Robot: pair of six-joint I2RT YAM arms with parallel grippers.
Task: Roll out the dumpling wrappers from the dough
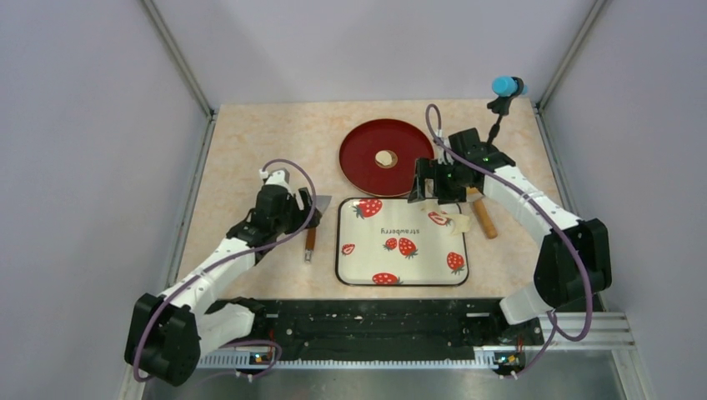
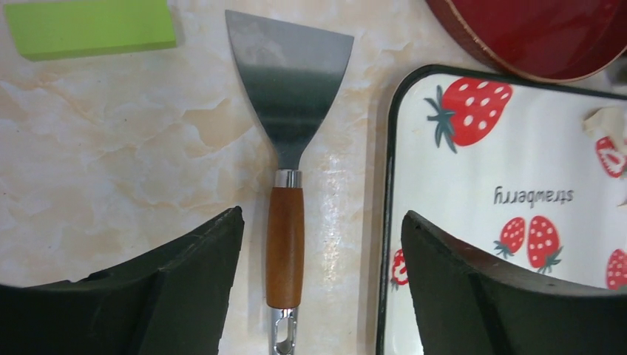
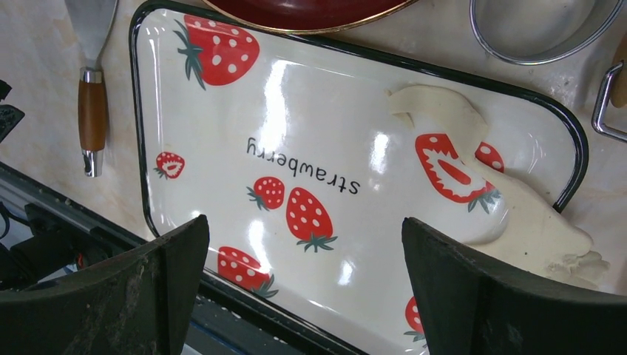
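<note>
Both left gripper and right gripper gape empty; dough slants across far-right tray corner.

**Left arm**: base at the lower left of the overhead view. The white link slants up and right to a black wrist left of centre.

**Left gripper**: points downward, jaws wide apart. In its own wrist view, the two black fingers fill the lower left and lower right corners, tips well apart.

**Right arm**: base at the lower right. The black elbow bulges toward the right edge, and the white link runs up and left to a black wrist right of centre.

**Right gripper**: tilted down and left, jaws fully spread. In its own wrist view, the black fingers sit in the two bottom corners, tips well apart.
</note>
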